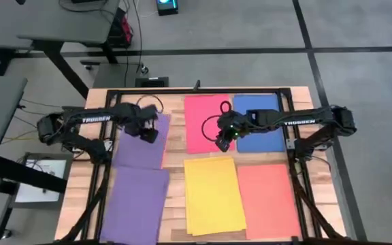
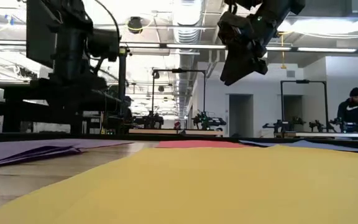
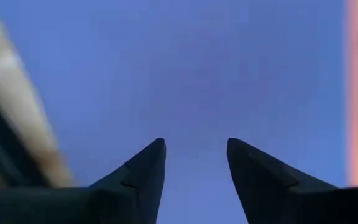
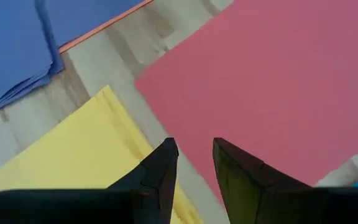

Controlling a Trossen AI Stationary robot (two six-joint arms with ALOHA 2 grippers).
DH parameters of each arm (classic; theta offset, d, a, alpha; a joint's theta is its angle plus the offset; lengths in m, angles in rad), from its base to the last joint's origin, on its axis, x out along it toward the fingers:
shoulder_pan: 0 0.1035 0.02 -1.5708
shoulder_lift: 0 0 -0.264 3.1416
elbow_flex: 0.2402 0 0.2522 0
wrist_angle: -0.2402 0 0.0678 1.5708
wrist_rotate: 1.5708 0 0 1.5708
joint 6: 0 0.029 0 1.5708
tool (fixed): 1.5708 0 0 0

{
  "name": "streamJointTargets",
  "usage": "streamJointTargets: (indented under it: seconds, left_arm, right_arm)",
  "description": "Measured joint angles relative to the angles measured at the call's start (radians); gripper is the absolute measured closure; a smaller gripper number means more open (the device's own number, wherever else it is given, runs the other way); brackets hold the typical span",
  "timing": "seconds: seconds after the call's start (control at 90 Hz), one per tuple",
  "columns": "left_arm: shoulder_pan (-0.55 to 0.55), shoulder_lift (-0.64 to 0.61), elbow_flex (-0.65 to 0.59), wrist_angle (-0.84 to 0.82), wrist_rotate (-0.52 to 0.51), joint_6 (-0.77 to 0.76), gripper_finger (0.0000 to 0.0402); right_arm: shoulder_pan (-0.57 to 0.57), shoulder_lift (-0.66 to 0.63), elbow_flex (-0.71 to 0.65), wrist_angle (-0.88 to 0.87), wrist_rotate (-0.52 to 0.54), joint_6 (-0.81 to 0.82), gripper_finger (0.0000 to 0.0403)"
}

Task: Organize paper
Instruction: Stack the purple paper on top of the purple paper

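Note:
Coloured paper lies flat on the wooden table in piles: purple far left [image 1: 141,139] and near left [image 1: 135,204], red [image 1: 206,122] and blue [image 1: 260,122] at the far side, yellow [image 1: 213,194] and orange [image 1: 267,201] near. My left gripper [image 1: 148,129] is open, close over the far purple pile [image 3: 185,68], which fills its wrist view. My right gripper [image 1: 222,141] hangs open and raised [image 2: 247,50] over the red sheet's near edge [image 4: 260,93], with nothing between its fingers [image 4: 194,146]. My left gripper points down at the far purple pile, its fingers [image 3: 154,162] apart. Whether the fingertips touch the sheet I cannot tell.
A black frame [image 1: 182,92] runs along the table's far edge and down both sides. Bare wood [image 1: 175,136] shows between the purple and red piles. People sit at desks in the room behind [image 2: 353,106].

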Motion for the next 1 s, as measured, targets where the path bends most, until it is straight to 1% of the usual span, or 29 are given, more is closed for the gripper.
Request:
streamJointTargets:
  seconds: [0.122, 0.233, 0.333, 0.433, 0.567, 0.856, 1.0]
  left_arm:
    - [0.182, 0.04, 0.0, -0.023, -0.023, 0.183, 0.0237]
    - [0.324, 0.093, 0.0, -0.023, -0.028, 0.309, 0.0237]
    - [0.413, 0.132, 0.0, -0.011, -0.029, 0.385, 0.0237]
    - [0.47, 0.153, 0.0, 0.016, -0.041, 0.43, 0.0237]
    - [0.484, 0.177, 0.0, 0.054, -0.028, 0.432, 0.0237]
    - [0.477, 0.335, 0.007, 0.049, -0.023, 0.442, 0.0237]
    - [0.477, 0.357, 0.011, 0.053, -0.02, 0.465, 0.0243]
  right_arm:
    - [-0.031, 0.0, 0.0, 0.004, 0.0, 0.034, 0.0305]
    - [-0.051, 0.0, 0.0, 0.004, 0.0, 0.057, 0.0305]
    - [-0.064, 0.0, 0.0, 0.009, 0.0, 0.081, 0.0305]
    - [-0.072, 0.0, 0.0, 0.009, 0.0, 0.102, 0.0305]
    - [-0.072, 0.0, 0.0, 0.01, 0.0, 0.103, 0.0305]
    - [-0.071, 0.0, 0.0, 0.008, 0.001, 0.103, 0.0305]
    - [-0.071, 0.0, 0.0, 0.006, 0.001, 0.102, 0.0305]
